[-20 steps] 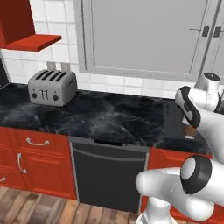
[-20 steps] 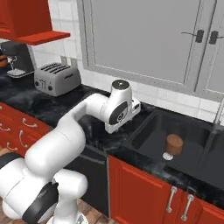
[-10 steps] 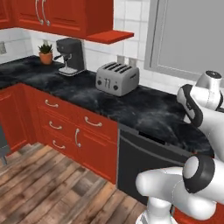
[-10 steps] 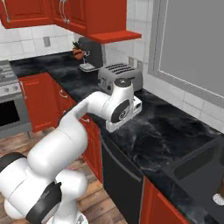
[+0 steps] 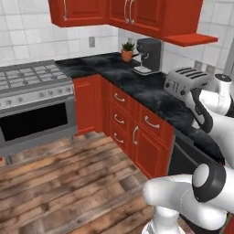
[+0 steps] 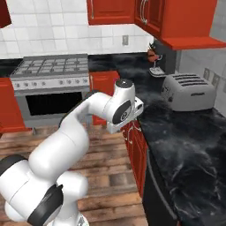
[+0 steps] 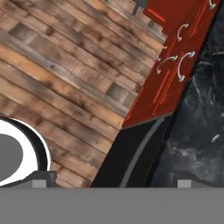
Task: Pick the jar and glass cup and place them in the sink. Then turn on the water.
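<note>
Black marbled worktop (image 6: 190, 145) runs beside your arm, and the tool (image 7: 111, 181) hangs just past its front edge with its fingertips (image 7: 41, 178) spread wide and holding nothing. You cannot tell where the jar, cup or sink are. Near the back edge stands a toaster (image 6: 189, 91); a coffee machine (image 5: 148, 55) fills the corner. Wooden floor (image 5: 68, 183) lies open before the stove (image 5: 34, 100).

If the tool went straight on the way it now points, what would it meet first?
Judging by the hand view, the open tool points down over the counter's front edge: probably the dark dishwasher front or the wooden floor; depth is unclear.
</note>
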Motion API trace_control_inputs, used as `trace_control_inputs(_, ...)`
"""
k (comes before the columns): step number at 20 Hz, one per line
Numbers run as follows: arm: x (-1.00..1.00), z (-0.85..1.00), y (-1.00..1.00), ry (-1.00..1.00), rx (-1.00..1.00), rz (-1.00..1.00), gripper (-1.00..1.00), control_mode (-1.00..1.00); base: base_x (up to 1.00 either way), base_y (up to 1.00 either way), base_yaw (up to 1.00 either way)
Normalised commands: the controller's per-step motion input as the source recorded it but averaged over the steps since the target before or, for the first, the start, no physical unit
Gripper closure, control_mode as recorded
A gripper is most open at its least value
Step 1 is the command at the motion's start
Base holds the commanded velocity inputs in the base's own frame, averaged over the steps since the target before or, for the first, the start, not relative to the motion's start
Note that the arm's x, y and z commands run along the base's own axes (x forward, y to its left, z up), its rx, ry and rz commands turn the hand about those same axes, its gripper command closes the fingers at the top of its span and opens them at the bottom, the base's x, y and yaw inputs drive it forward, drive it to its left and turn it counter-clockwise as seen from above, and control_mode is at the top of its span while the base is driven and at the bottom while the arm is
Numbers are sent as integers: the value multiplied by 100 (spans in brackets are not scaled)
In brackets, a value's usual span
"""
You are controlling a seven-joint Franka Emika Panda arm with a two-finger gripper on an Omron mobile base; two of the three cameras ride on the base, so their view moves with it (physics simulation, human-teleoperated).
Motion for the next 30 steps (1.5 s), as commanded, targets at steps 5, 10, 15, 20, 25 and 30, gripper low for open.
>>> trace_control_inputs(5, 0, 0, 0, 0, 0, 0, -100, 100, 18, 9, 69)
trace_control_inputs(10, 0, 0, 0, 0, 0, 0, -100, 100, 26, 0, 70)
trace_control_inputs(15, 0, 0, 0, 0, 0, 0, -100, 100, 46, 0, 69)
trace_control_inputs(20, 0, 0, 0, 0, 0, 0, -100, 100, 72, 0, 66)
trace_control_inputs(25, 0, 0, 0, 0, 0, 0, -100, 100, 97, -3, 62)
trace_control_inputs(30, 0, 0, 0, 0, 0, 0, -100, 100, 100, -21, 58)
